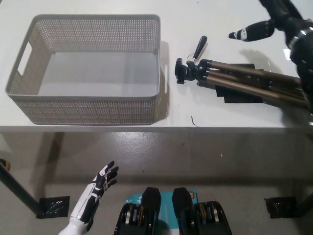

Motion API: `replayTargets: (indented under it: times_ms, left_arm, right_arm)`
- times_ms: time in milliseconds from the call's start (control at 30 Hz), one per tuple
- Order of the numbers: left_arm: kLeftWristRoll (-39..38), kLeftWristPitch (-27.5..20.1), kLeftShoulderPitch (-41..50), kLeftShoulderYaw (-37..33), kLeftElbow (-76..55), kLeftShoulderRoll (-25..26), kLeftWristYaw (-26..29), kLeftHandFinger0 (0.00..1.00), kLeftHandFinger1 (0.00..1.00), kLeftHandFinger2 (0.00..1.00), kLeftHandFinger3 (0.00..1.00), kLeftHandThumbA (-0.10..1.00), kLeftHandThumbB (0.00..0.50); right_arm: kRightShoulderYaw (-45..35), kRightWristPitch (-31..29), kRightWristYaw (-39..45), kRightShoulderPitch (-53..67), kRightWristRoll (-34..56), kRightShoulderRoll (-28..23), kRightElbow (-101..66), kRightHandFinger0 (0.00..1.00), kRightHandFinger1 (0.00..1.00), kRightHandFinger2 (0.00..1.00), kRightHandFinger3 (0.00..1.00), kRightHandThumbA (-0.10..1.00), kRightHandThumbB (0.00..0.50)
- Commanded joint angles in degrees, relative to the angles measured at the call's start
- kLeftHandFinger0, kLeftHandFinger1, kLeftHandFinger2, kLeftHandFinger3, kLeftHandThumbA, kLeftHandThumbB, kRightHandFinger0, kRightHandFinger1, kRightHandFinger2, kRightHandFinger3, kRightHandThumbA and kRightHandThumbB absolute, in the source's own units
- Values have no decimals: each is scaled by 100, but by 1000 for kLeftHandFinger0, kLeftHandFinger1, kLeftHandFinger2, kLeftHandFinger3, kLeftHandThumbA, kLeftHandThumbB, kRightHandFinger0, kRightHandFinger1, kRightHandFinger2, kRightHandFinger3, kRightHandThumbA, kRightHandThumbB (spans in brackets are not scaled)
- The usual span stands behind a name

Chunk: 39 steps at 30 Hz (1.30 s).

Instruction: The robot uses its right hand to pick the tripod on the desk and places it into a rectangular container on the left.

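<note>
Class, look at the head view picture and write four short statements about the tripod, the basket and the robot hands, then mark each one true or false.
1. The tripod lies on the white table, right of the mesh basket. True.
2. The tripod is inside the basket. False: the basket holds nothing.
3. The black right robot hand grips the tripod. False: it hovers above, open.
4. The white left robot hand rests low, below the table edge, open. True.

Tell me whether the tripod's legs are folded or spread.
Folded. The tripod lies on its side on the desk, its legs bundled side by side, head toward the container.
</note>
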Motion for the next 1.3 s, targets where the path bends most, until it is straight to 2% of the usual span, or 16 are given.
replayTargets:
  times_ms: [0,100,167,200,267,333,400,467,700,800,933,1033,1067,1167,1200,1267]
  left_arm:
    - [-111,-392,-208,82,-156,64,-53,1000,1000,1000,1000,1000,500]
    - [-103,-442,-215,84,-118,66,-63,1000,1000,1000,1000,1000,500]
    - [-93,-437,-217,79,-111,71,-53,1000,1000,1000,1000,1000,500]
    - [-69,-439,-222,72,-95,58,-38,1000,1000,1000,1000,1000,500]
    - [-88,-436,-210,71,-110,51,-47,1000,1000,1000,1000,1000,500]
    - [-117,-393,-193,80,-148,53,-54,1000,1000,1000,1000,1000,500]
    - [-115,-391,-184,75,-168,81,-75,1000,1000,1000,1000,1000,500]
    - [-127,-419,-201,78,-133,86,-86,1000,1000,1000,1000,1000,500]
    - [-99,-437,-228,62,-136,104,-84,1000,1000,1000,1000,1000,500]
    - [-129,-439,-218,51,-123,107,-120,1000,1000,1000,1000,1000,500]
    - [-120,-442,-216,42,-115,85,-117,1000,1000,1000,1000,1000,500]
    - [-100,-434,-233,53,-130,99,-95,1000,1000,1000,1000,1000,500]
    - [-92,-404,-244,51,-146,113,-100,1000,1000,1000,1000,1000,500]
    - [-90,-380,-279,43,-122,124,-117,1000,1000,1000,1000,1000,500]
    - [-105,-355,-287,42,-120,125,-130,1000,1000,1000,1000,1000,500]
    - [-101,-349,-265,42,-134,119,-131,1000,1000,1000,1000,1000,500]
  right_arm:
    - [134,244,360,-2168,7,322,3300,1000,1000,1000,1000,1000,470]
    - [137,58,372,-2234,115,509,4169,1000,1000,1000,1000,1000,500]
    - [172,9,316,-2185,106,557,4383,1000,1000,1000,1000,1000,500]
    - [139,-201,270,-2105,168,578,4570,1000,1000,1000,1000,1000,468]
    - [132,-134,332,-2021,199,643,4805,1000,1000,1000,1000,1000,500]
    - [213,-64,340,-1958,120,707,4944,1000,1000,1000,1000,1000,500]
    - [203,-263,468,-1835,156,720,5080,1000,1000,1000,1000,1000,500]
    - [263,-390,872,-1809,139,694,5227,1000,1000,1000,1000,1000,500]
    - [102,-328,1389,-1871,355,660,5380,1000,1000,1000,1000,1000,500]
    - [153,-397,1546,-1877,320,613,5377,1000,1000,1000,1000,1000,476]
    - [203,7,1407,-1869,235,654,5416,1000,1000,1000,1000,1000,500]
    - [231,-305,1427,-1912,222,621,5374,1000,1000,1000,1000,1000,500]
    - [155,-430,1496,-1948,310,596,5355,1000,1000,1000,1000,1000,485]
    - [101,-476,1538,-2096,351,531,5303,1000,1000,1000,1000,1000,500]
    - [154,-682,1496,-2202,292,485,5253,1000,1000,1000,1000,1000,448]
    - [129,-742,1471,-2271,311,463,5226,1000,1000,1000,1000,1000,441]
